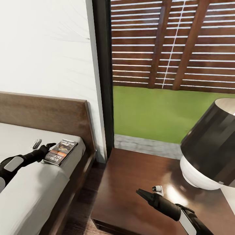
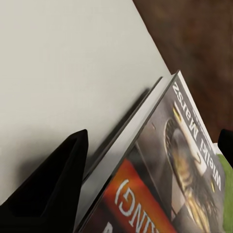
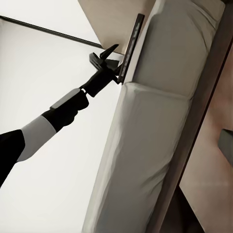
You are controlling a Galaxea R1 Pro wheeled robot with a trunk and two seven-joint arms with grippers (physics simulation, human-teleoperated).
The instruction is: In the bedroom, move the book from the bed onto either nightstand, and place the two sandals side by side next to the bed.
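Step in hand: lifting the small dark-covered paperback book [image 1: 61, 152] off the light-grey mattress of the dark wood bed [image 1: 29, 192]. Left gripper [image 1: 49, 146] spread wide, one finger at each side of the book's near edge, not yet clenched. Next move judged: close, lift, carry to the dark-brown wooden nightstand [image 1: 130, 182]. Right gripper [image 1: 142, 194] idle above it, spread wide open, empty. Book flat near headboard, orange band visible.

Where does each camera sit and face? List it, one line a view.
Head view: on the head, looking down over bed, book, nightstand, lamp; both arms show.
Left wrist view: at the left gripper, facing the book.
Right wrist view: faces the mattress edge; left arm shows.
Shared: the book.
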